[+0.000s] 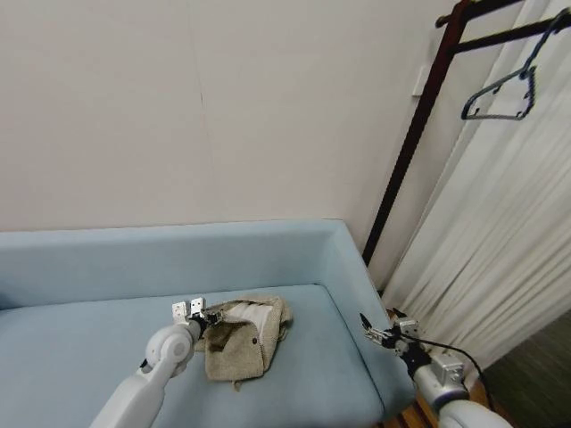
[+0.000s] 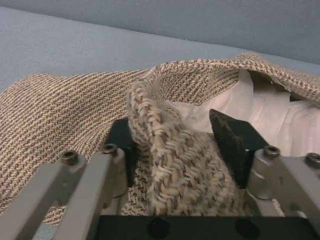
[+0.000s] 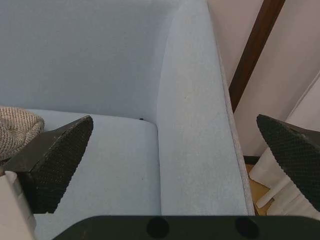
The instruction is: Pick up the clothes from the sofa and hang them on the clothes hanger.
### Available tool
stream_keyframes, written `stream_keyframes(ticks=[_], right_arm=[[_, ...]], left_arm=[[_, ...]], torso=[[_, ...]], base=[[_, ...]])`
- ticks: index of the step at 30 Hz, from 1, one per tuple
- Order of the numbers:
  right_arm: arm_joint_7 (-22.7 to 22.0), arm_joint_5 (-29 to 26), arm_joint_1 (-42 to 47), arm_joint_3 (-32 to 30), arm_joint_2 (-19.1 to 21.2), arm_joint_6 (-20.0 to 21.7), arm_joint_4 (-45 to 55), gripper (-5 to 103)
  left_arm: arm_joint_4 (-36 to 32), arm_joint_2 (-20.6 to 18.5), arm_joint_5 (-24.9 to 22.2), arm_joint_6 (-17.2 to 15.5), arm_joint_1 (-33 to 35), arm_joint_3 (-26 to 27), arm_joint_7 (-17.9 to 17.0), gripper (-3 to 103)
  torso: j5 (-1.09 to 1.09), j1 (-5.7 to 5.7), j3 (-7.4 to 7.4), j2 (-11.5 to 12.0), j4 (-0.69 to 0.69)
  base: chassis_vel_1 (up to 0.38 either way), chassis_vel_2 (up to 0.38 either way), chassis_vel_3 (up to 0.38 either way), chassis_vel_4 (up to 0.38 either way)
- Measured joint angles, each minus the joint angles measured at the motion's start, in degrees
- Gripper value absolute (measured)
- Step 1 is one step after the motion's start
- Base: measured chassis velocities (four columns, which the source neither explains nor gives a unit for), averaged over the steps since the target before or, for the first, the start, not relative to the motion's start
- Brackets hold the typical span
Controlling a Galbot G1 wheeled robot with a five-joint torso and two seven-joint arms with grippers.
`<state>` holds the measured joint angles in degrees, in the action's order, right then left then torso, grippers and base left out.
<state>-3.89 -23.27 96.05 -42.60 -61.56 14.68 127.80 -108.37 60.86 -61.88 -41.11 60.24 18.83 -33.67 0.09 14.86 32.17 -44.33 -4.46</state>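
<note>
A beige knit garment [image 1: 245, 337] with a white lining lies bunched on the seat of the light blue sofa [image 1: 80, 357]. My left gripper [image 1: 211, 314] is at the garment's left edge. In the left wrist view my left gripper [image 2: 172, 135] is closing on an upright fold of the knit garment [image 2: 60, 115], with a black pad [image 2: 231, 142] on each side. My right gripper [image 1: 368, 328] hovers open above the sofa's right armrest [image 3: 200, 125], with nothing between its fingers [image 3: 60, 155]. A dark hanger [image 1: 504, 89] hangs on the brown clothes rack [image 1: 415, 134] at the upper right.
The rack's slanted pole stands right of the sofa, between the wall and a white curtain [image 1: 500, 232]. Wooden floor [image 1: 535, 374] shows beyond the armrest. The sofa seat left of the garment is bare.
</note>
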Motion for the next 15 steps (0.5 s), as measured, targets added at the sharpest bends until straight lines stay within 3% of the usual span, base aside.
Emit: stream_keyframes(ticks=[4,7,9,12,14,15], right_arm=[[-0.14,0.02,-0.26,0.06,0.05,0.02,-0.38,100],[-0.45,-0.34,-0.8,0.44,0.24,0.28,-0.43,100],[-0.73,-0.88,-1.03,0.86,0.57,0.61,-0.32,100],[-2.91,-3.96,-3.1,3.14,2.65,1.82,-0.2,100],[-5.98,-7.96,-6.15,5.74,4.85,3.67,-0.19,100],[-5.98,-7.96,-6.15,5.74,4.85,3.67,-0.19,100]], left_arm=[[0.32,-0.03,0.06,0.06,-0.09,-0.16,0.19,34],[0.13,-0.38,0.3,0.25,0.05,-0.2,0.44,16],[-0.14,-0.58,0.67,0.28,0.21,-0.2,0.64,16],[-0.88,-1.92,5.66,0.98,1.59,-0.17,4.14,4],[-1.22,-3.27,11.79,2.6,3.4,-0.15,8.53,4],[-1.22,-3.27,11.79,2.6,3.4,-0.15,8.53,4]], torso=[[0.0,0.0,0.0,0.0,0.0],[0.0,0.0,0.0,0.0,0.0],[0.0,0.0,0.0,0.0,-0.01],[-0.01,0.0,0.0,0.0,-0.02],[0.0,0.0,0.0,0.0,-0.01],[0.0,0.0,0.0,0.0,-0.01]], base=[[0.0,0.0,0.0,0.0],[0.0,0.0,0.0,0.0],[0.0,0.0,0.0,0.0],[0.0,0.0,0.0,0.0],[0.0,0.0,0.0,0.0],[0.0,0.0,0.0,0.0]])
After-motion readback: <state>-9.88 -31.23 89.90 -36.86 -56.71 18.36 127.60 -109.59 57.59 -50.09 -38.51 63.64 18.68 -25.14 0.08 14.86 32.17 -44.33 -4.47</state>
